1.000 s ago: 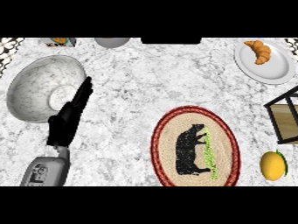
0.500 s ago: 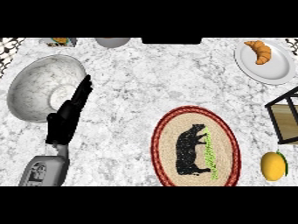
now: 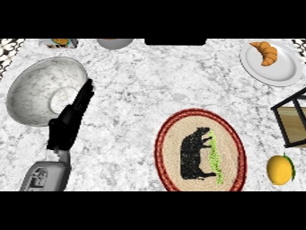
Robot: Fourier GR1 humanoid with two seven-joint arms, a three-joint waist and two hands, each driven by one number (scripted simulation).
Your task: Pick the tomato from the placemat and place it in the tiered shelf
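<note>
At the far left we see a marbled bowl [image 3: 29, 90] on the counter. The left hand [image 3: 69, 121] rests just beside its right rim, fingers straight and pointing up the view, holding nothing. We judge it is parked there to keep out of the working side. The right hand shows nowhere, so we cannot tell what it is doing. Further right lies the oval placemat [image 3: 170, 148], flat on the counter, with a black animal figure and a green strip that we cannot tell from its printed pattern. We find no red tomato on it. At the top right a croissant [image 3: 266, 51] sits on a white plate [image 3: 277, 72], well apart from the mat and, we judge, no part of the job. Below the plate the tiered shelf [image 3: 304, 128] enters from the right edge, its dark frame angled over a wooden board. The one fruit we can see is a yellow-orange fruit [image 3: 280, 169]. It lies on the bare counter just beside the mat's right edge and near the shelf's lower corner, touching neither. If this is the task's fruit, it is off the mat and not yet shelved. Its long axis runs up and down the view, the green part showing along its right side.
</note>
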